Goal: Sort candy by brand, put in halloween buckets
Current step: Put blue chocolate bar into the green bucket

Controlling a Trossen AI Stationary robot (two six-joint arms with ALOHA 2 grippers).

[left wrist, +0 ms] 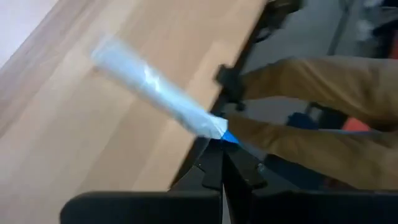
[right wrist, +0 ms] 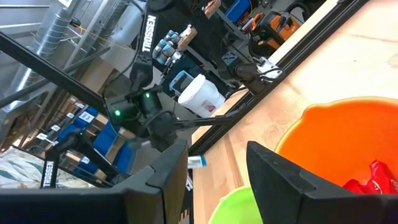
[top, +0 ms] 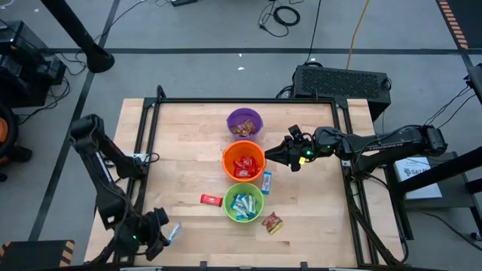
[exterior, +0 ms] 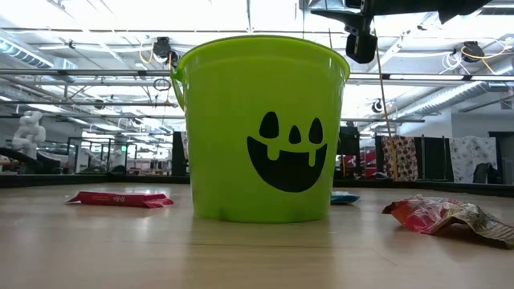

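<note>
Three buckets stand in a row down the table's middle: purple (top: pixel 244 122), orange (top: pixel 243 162) with red candy inside, green (top: pixel 243 203) with blue-and-white candy inside. Loose candy lies flat on the table: a red bar (top: pixel 212 199), a blue-and-white bar (top: pixel 266 181) and a brown/orange one (top: pixel 272 223). My left gripper (top: pixel 158 232) is at the near left corner, shut on a blue-and-white bar (top: pixel 174 231). My right gripper (top: pixel 275 156) hangs open just right of the orange bucket (right wrist: pixel 348 137), above its rim, holding nothing. My left gripper (left wrist: pixel 221 149) pinches the blue-and-white bar by one end of its wrapper (left wrist: pixel 217 127), between the two fingertips. The rest of the bar (left wrist: pixel 149 81) sticks out straight past the fingers, over the wood near the table's left edge.
A black metal frame (top: pixel 151 128) runs along the table's edges. In the low view the green bucket (exterior: pixel 261 128) fills the middle, with the red bar (exterior: pixel 120 198) on one side and the brown/orange wrapper (exterior: pixel 450 217) on the other. Bare wood lies left of the buckets.
</note>
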